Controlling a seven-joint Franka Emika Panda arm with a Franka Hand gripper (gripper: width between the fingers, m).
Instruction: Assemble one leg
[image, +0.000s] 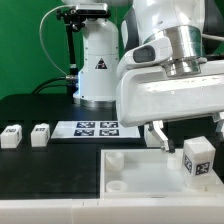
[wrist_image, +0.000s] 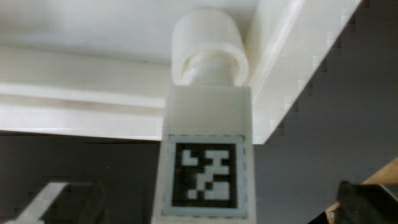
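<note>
One leg (image: 196, 160), a white block with a black-and-white tag, stands upright on the far right part of the large white panel (image: 140, 165). In the wrist view this leg (wrist_image: 206, 140) lies between my fingers, its rounded end toward the panel (wrist_image: 80, 70). My gripper (image: 185, 140) is open just above and around it, with a gap on each side (wrist_image: 208, 208). One dark finger (image: 156, 135) shows to the leg's left in the exterior view. Two more legs (image: 11, 136) (image: 40, 134) lie on the black table at the exterior view's left.
The marker board (image: 95, 127) lies on the table behind the panel. A white robot base and camera stand (image: 97, 65) rise at the back. The panel has a round corner socket (image: 116, 185) near its front left.
</note>
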